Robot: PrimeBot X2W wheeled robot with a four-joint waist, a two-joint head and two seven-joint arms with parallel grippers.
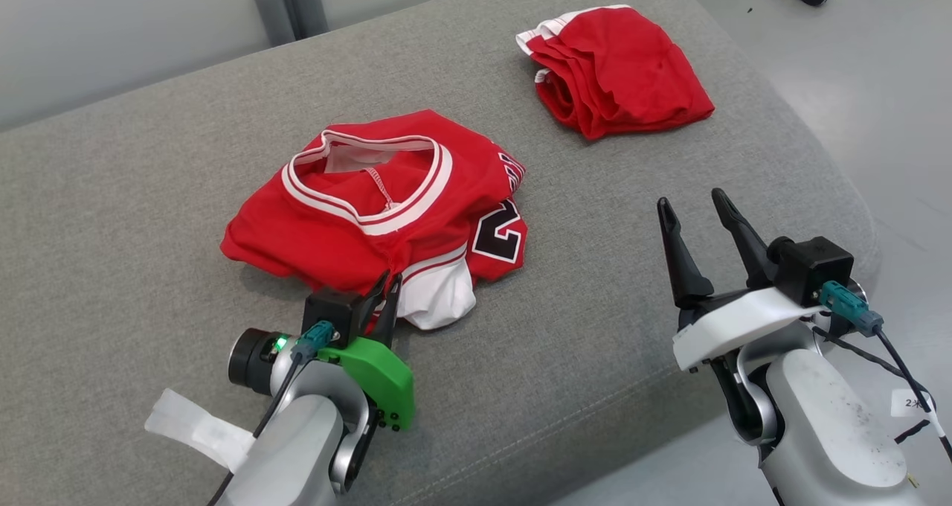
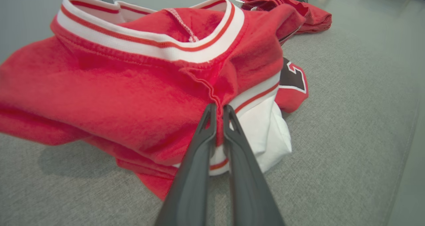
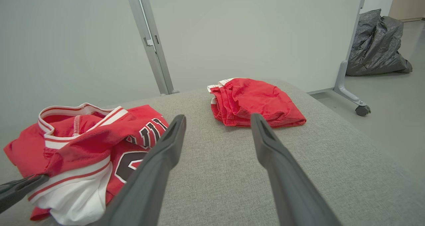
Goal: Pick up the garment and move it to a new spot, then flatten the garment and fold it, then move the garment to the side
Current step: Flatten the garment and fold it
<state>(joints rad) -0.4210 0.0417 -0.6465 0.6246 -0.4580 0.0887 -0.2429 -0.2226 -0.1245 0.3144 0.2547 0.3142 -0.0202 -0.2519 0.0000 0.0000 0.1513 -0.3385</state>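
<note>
Where I have the left gripper (image 1: 390, 281): fingers pinched tight on the jersey (image 1: 357, 216) at its near edge, by the red and white trim, low over the surface (image 1: 558, 357).
Jersey: crumpled in a heap left of centre on the grey surface, collar facing up, black number showing on its right side.
Red bundle (image 1: 621, 71): folded, lying farther back and to the right, well apart from the jersey.
Right gripper (image 1: 690, 201): I see its fingers spread wide with nothing between them, hovering near the surface's right edge.
</note>
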